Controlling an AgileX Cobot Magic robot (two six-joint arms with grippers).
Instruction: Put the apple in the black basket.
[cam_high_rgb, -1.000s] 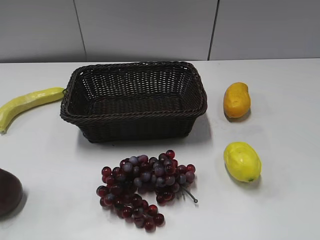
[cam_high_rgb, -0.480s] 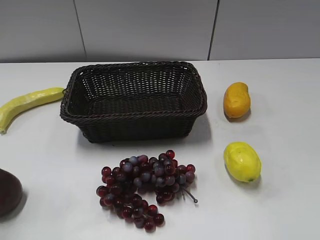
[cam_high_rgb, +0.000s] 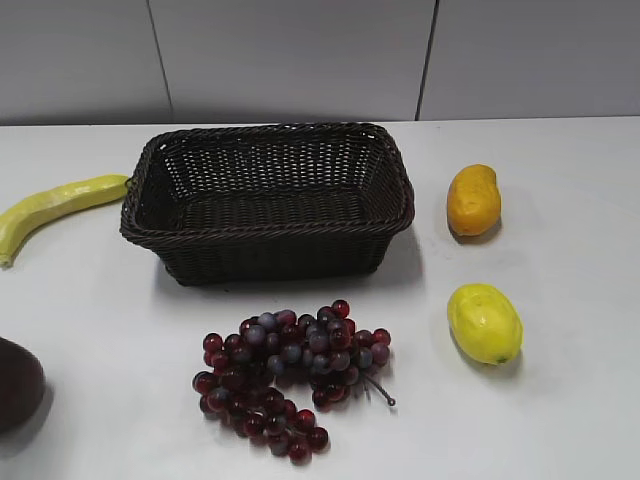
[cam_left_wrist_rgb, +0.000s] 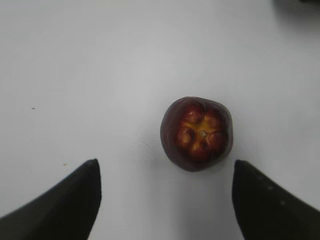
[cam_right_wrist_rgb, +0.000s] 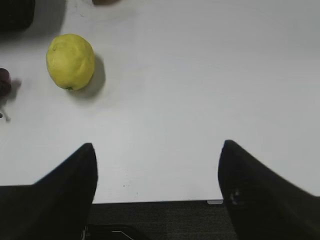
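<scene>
In the exterior view the apple (cam_high_rgb: 18, 384) is cut off by the left edge, so only its right part can be seen at the near left of the surface (cam_high_rgb: 560, 420). Neither arm is seen in that view. In the left wrist view the apple (cam_left_wrist_rgb: 196, 133) is shown whole, its paler dimpled end turned toward the camera, resting on the surface with bare white all round it. The left end effector (cam_left_wrist_rgb: 165, 200) is seen only as two dark fingers (cam_left_wrist_rgb: 65, 205) at the bottom corners, spread wide apart, with the apple ahead of them and untouched. The right end effector (cam_right_wrist_rgb: 157, 195) is likewise held wide apart with nothing between its fingers (the near edge of the surface is seen just below them).

The black basket (cam_high_rgb: 268, 202) is set at the middle back, well apart from the apple, with nothing seen inside it. A bunch of grapes (cam_high_rgb: 290, 372) is laid just in front of the basket, to the right of the apple. A long pale yellow fruit (cam_high_rgb: 55, 206) is placed at the basket's left rim, its far end cut off by the frame. To the right, an orange fruit (cam_high_rgb: 473, 199) and a lemon (cam_high_rgb: 484, 323) are set apart from the basket.
</scene>
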